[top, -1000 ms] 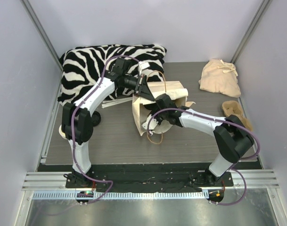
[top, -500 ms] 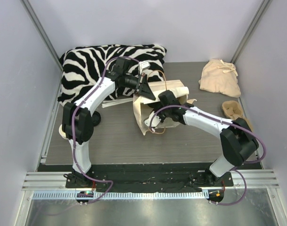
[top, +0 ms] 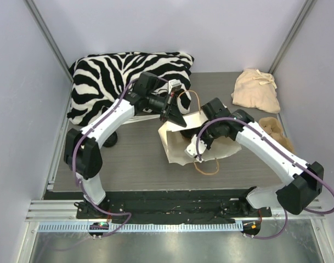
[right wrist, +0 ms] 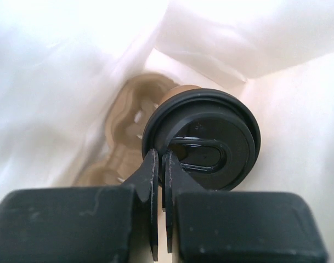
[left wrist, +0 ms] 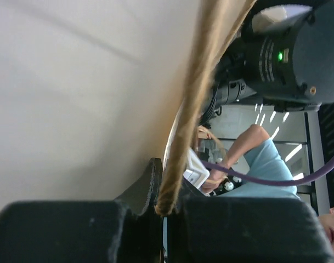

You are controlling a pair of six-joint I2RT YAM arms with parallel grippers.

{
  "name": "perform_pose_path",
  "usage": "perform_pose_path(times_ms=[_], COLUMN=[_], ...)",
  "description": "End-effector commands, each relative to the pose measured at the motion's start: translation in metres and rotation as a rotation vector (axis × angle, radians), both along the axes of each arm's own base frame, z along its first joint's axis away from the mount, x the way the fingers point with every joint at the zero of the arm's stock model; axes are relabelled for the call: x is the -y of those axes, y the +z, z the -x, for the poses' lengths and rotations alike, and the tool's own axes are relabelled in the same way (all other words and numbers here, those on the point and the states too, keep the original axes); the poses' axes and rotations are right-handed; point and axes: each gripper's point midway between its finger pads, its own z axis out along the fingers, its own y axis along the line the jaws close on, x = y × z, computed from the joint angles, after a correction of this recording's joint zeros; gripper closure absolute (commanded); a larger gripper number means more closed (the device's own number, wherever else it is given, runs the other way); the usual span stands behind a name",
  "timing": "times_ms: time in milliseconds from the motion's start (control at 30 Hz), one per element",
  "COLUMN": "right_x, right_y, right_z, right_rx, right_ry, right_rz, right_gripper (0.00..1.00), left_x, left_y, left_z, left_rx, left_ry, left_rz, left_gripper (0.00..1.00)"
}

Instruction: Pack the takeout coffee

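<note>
Paper bag (top: 177, 149) mid-worktop (top: 128, 161); takeout coffee (right wrist: 210, 126) in cup carrier (right wrist: 123, 115) inside it. Blanket (top: 101, 76) behind-left of bag; cloth bundle (top: 256, 90) back right.

Two white-and-black robot arms reach inward over the desk. The left arm (top: 109, 118) stretches forward and bends right; the black left gripper (left wrist: 164, 189) is clamped on a brown twisted-paper handle (left wrist: 191, 109). The right arm (top: 265, 145) arches left with its wrist angled down (the black right gripper (right wrist: 160, 164) has its jaws nearly touching).

The cup (right wrist: 179, 90) shows only a brown sliver above its lid (right wrist: 210, 137), which also covers part of the carrier (right wrist: 125, 107). From the top camera the bag (top: 173, 147) hides most of the cup and the tips of the right gripper (right wrist: 160, 159).
</note>
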Motion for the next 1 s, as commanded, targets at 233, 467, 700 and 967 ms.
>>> perform_pose_path(times_ms=[233, 467, 700, 967], right_x=[0.018, 0.007, -0.004, 0.004], right_y=[0.034, 0.027, 0.016, -0.016], right_z=[0.089, 0.096, 0.088, 0.053], right_rx=[-0.225, -0.191, -0.149, -0.004], right_ry=[0.185, 0.198, 0.191, 0.113], right_rz=[-0.015, -0.015, -0.009, 0.065], right_gripper=[0.99, 0.99, 0.99, 0.99], left_x=[-0.015, -0.014, -0.009, -0.006], left_y=[0.024, -0.002, -0.010, -0.019], left_z=[0.049, 0.059, 0.052, 0.037], left_rx=[-0.152, -0.226, -0.238, -0.281], left_ry=[-0.006, -0.001, -0.012, -0.017], left_rz=[0.007, -0.050, -0.050, -0.056], left_gripper=[0.95, 0.97, 0.99, 0.99])
